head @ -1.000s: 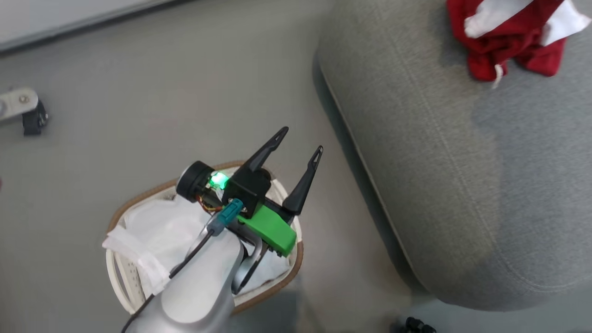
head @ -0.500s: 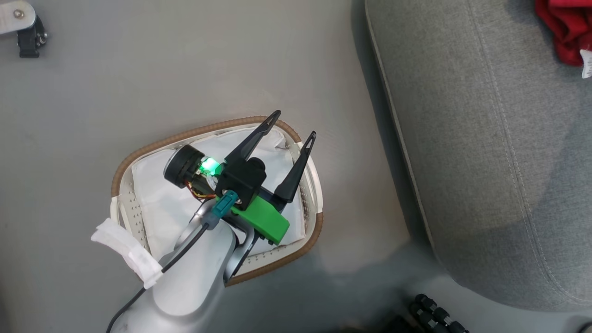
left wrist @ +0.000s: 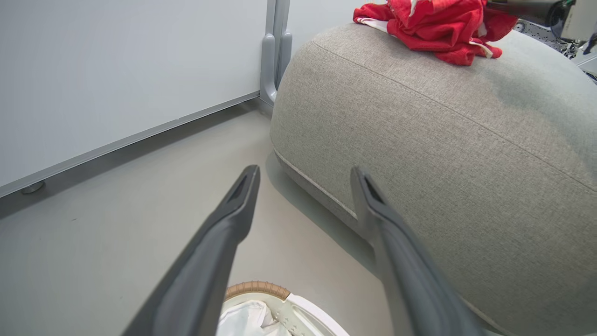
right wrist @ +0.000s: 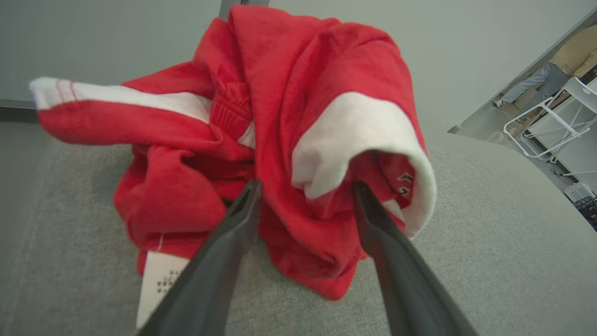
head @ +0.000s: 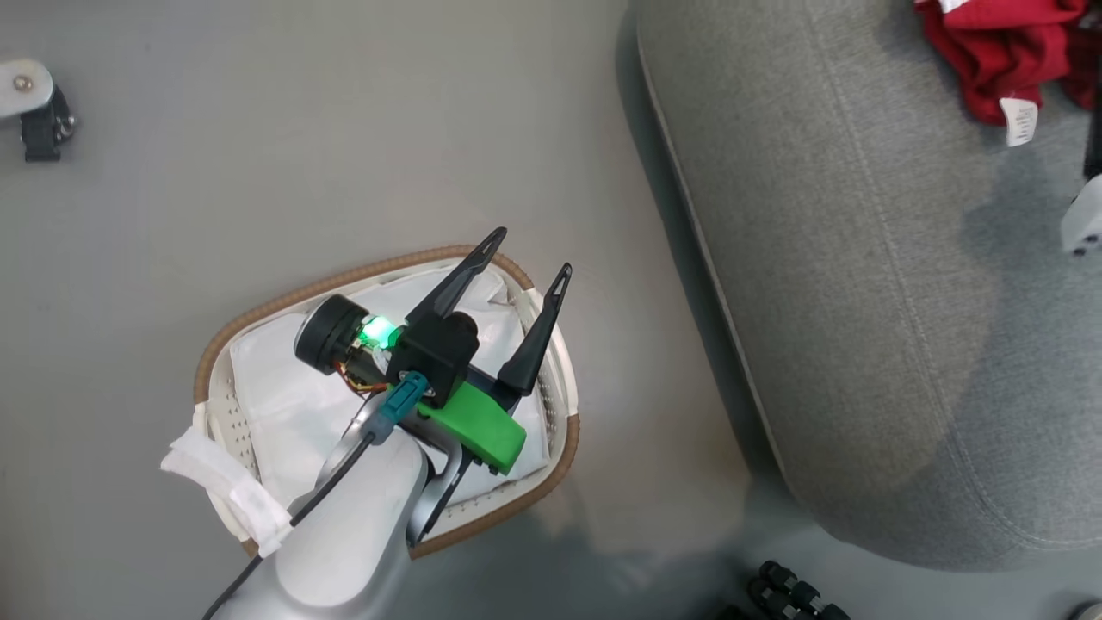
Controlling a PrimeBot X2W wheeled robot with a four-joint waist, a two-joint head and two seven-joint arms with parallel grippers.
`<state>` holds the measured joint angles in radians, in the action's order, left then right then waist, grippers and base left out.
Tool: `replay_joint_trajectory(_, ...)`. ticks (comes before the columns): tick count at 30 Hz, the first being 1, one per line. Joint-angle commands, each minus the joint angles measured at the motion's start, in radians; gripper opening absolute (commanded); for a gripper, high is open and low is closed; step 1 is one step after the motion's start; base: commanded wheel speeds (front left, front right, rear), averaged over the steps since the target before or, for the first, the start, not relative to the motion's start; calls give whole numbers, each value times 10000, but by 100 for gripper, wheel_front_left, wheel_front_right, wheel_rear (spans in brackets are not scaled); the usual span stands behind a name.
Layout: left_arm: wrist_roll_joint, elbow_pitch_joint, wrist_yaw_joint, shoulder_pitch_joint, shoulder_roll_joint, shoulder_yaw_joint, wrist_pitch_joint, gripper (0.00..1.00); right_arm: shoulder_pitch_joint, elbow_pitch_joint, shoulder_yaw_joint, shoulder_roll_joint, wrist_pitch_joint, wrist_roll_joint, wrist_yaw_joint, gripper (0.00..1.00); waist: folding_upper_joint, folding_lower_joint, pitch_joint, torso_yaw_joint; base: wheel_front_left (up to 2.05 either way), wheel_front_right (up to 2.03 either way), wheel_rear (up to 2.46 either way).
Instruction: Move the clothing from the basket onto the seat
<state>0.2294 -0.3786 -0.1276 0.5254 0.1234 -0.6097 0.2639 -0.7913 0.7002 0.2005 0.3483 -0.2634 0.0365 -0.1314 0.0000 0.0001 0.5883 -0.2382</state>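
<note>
Both grippers stand with their fingers spread, and we hold nothing. The right gripper (right wrist: 305, 186) has its two dark fingers wide apart, tips pushed into the folds of the clothing (right wrist: 280, 140). This is a crumpled heap of red sports fabric with white stripes and panels, and it lies on the seat (right wrist: 489, 242). Its white tag (right wrist: 158, 280) rests on the grey upholstery beside the finger on that view's left. We judge the bundle let go rather than gripped, since the fabric sags onto the cushion under its own weight. The left gripper (head: 529, 251) hangs above the basket (head: 344, 280), equally wide, as it did in both earlier head pictures. The whole head picture has shifted across those moments, so our camera has turned; the basket and the seat have not moved. The red heap was still held above the seat a second ago, well apart from the basket. Inside the basket we see only the white liner (head: 284, 387), though our left forearm (head: 362, 534) hides part of it. If nothing red lies under there, the task looks all but finished. The sensible next move would be to draw the right arm back without snagging a fold.
</note>
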Motion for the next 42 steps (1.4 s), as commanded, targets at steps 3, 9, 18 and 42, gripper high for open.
replay_joint_trajectory(3,132,58,-41,-289,4,184,7,100,709,-299,-94,-277,-19,-16,14,100,0,-1,-710,-247,0,0,0)
replay_joint_trajectory(9,406,255,-41,-718,-132,726,7,100,1477,-857,-305,-362,-19,54,13,100,0,-1,-1568,-198,0,0,0)
replay_joint_trajectory(18,532,232,207,-1529,-430,1890,5,100,1548,-1508,-80,-328,-19,392,13,100,0,-1,-3107,462,0,0,0)
replay_joint_trajectory(42,771,170,519,-3850,-724,5021,7,100,3626,-2541,-1163,-2700,-19,-398,13,100,0,-1,-4973,2522,0,0,0)
